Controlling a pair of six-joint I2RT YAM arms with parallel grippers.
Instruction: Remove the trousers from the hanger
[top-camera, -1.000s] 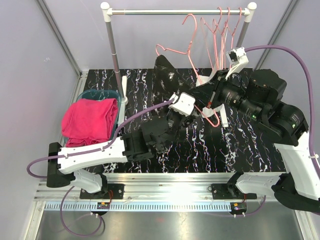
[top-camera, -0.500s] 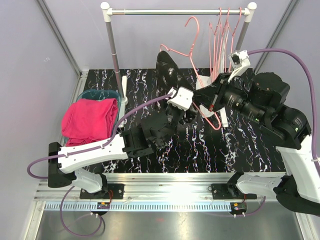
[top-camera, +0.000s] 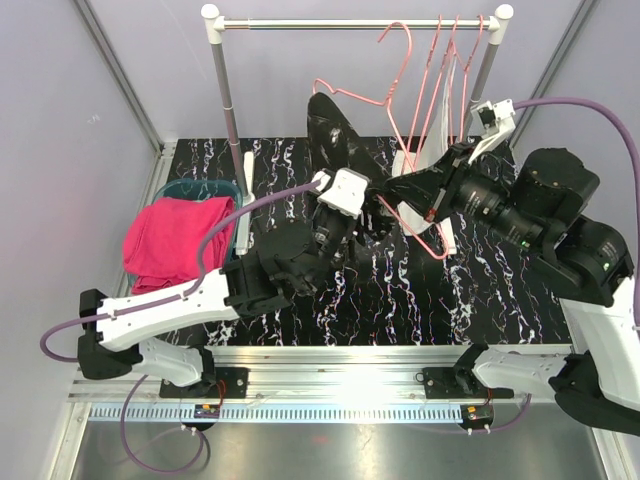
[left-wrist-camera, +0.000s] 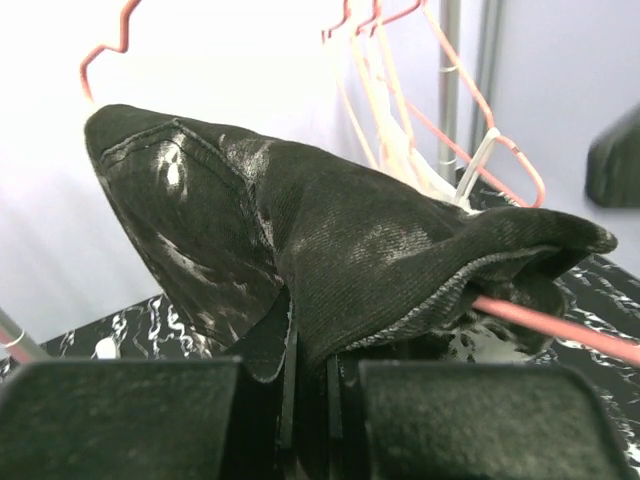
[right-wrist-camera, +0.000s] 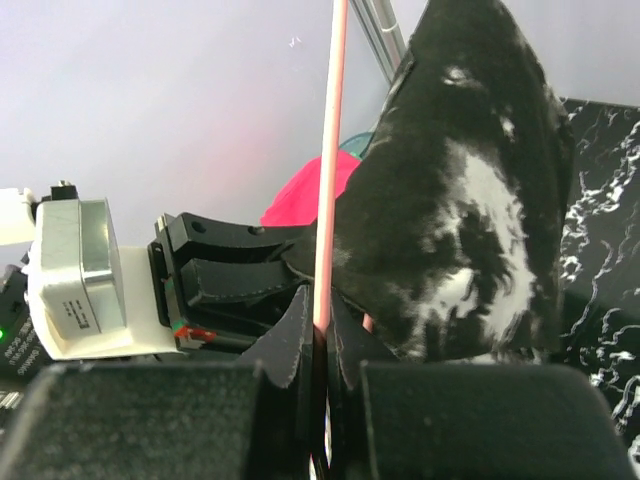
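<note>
The black white-speckled trousers hang on a pink hanger held up over the table's middle. My left gripper is shut on the lower edge of the black cloth, seen close up in the left wrist view with the jaws pinching it. My right gripper is shut on the hanger's pink wire right beside the trousers and the left gripper. The magenta trousers lie in a teal bin. The mint green trousers are out of view.
A clothes rack's rail crosses the back, with several empty pink hangers at its right end. The teal bin stands at the left by the rack's left post. Grey walls close in both sides.
Both grippers have moved slightly up and apart, carrying the hanger and the black trousers. The left arm has moved mostly upward.
</note>
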